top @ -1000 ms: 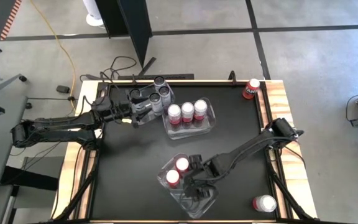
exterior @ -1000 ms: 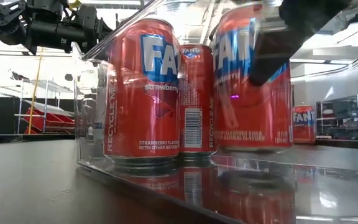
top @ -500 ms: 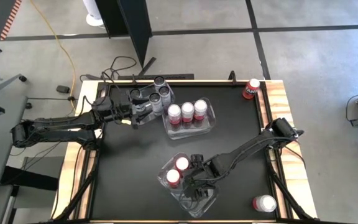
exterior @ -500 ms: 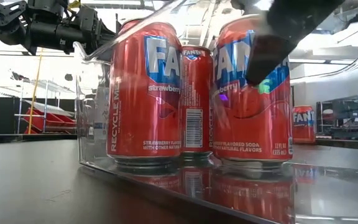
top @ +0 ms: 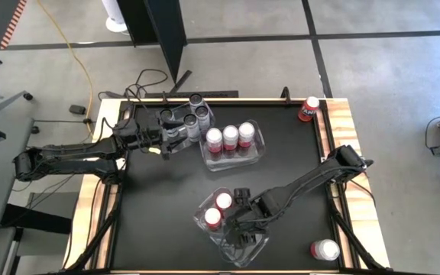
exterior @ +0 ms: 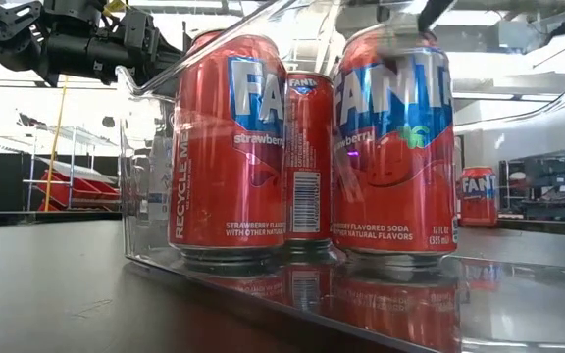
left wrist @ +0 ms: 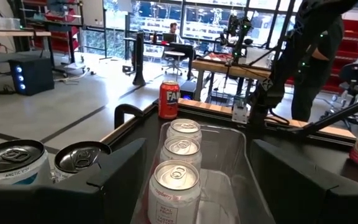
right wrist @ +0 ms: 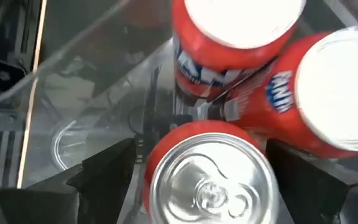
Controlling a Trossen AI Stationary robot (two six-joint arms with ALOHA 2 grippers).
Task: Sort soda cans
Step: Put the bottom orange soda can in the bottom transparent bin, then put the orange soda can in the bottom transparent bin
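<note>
Three red soda cans stand upright in the clear near bin. My right gripper hangs open just above the rightmost one; in the right wrist view its silver top shows between the two spread fingers, which stand apart from it. My left gripper waits open and level at the far left, at the left edge of a bin of dark cans, facing the middle bin holding three red-and-white cans.
One loose red can stands at the far right corner, another at the near right corner. The near bin's clear wall rises beside the cans. A person sits in the room beyond the table.
My right gripper has opened and risen off the rightmost can in the near bin. Its dark finger, which covered the can's side in the low view, has gone up to the top edge of that view. The can has settled upright on the bin floor.
</note>
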